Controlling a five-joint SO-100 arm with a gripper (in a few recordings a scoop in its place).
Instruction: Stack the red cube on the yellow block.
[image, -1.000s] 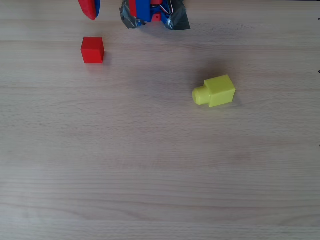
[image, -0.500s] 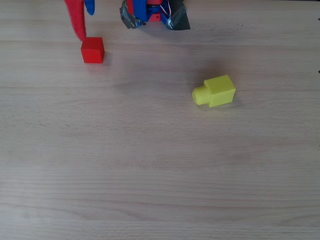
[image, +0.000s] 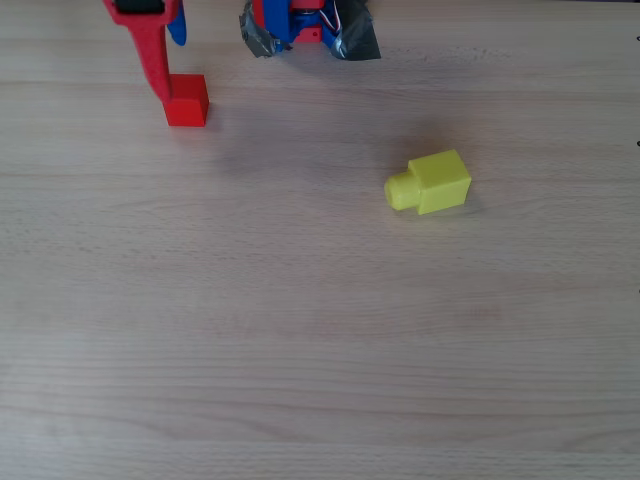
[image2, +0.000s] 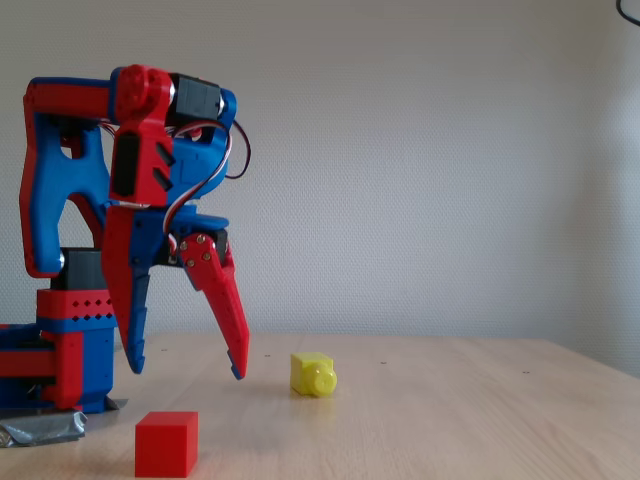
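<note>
Red cube on the table, claw spread above it.

Your cube sits flat on the wood near the arm's base, not yet gripped. In the fixed view the claw hangs over it with fingers apart, presumably to straddle it. The yellow block lies well apart on its side, stud pointing sideways, leaving a flat face up.

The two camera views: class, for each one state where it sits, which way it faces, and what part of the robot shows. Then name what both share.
Overhead view: above the table, facing straight down; the pincer and arm base at the top edge.
Fixed view: low at table height, facing sideways toward a wall; the whole arm with its open pincer.
Shared: the red cube and the yellow block.
</note>
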